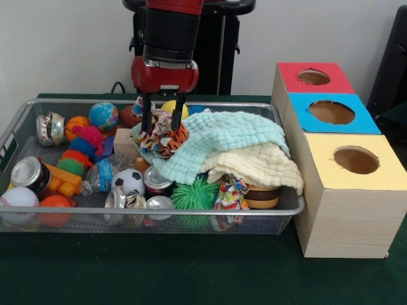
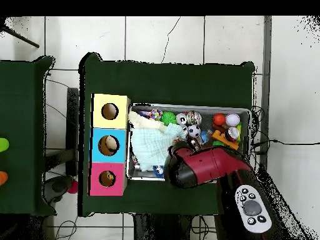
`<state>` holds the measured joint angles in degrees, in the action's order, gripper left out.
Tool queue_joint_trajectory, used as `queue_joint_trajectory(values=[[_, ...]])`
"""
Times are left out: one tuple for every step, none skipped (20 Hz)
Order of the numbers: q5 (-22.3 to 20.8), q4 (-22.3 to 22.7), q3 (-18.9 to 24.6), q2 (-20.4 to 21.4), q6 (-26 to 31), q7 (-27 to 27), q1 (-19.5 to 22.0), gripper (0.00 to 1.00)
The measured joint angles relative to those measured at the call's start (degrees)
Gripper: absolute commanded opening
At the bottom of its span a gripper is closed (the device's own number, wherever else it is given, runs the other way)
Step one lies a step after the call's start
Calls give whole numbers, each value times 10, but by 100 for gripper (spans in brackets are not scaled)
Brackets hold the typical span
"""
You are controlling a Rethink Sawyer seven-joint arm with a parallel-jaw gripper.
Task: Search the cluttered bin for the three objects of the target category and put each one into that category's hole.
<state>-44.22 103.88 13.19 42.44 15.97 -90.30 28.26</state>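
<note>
Toward the back edge of the wire basket, near its middle, the gripper is down in the clutter with its two dark fingers straddling the orange striped toy. They sit against its sides, so I'd say the claw is grasping the toy, though the hold looks shallow, up on the soft top of it.

The toy lies pressed against the pale green cloth, which drapes over a cream cloth toward the basket's right edge. My worry is that a corner of the green cloth is pinched along with the toy; if so, a lift would drag the cloth up and could tip the small balls around it, or pull the toy loose. A soft toy can also squash and slip out of narrow fingers.

The red-topped box stands beyond the basket's back right corner, its round hole open. The blue-topped box sits right beside it, so a drifting drop could land in the wrong hole. From overhead the arm hides the toy.
</note>
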Motion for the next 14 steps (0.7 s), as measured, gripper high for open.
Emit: queue_joint_trajectory(values=[[2,0,0,-2,0,0,3,100],[5,0,0,-4,0,0,9,100],[6,0,0,-6,0,0,12,100],[10,1,0,-9,0,0,18,100],[14,1,0,-13,0,0,24,100],[17,1,0,-14,0,0,27,100],[19,1,0,-15,0,0,30,100],[22,1,0,-17,0,0,33,100],[25,1,0,-18,0,0,36,100],[29,1,0,-20,0,0,41,100],[32,1,0,-21,0,0,43,100],[35,1,0,-21,0,0,44,100],[36,1,0,-21,0,0,45,100],[41,3,0,-21,0,0,45,100]])
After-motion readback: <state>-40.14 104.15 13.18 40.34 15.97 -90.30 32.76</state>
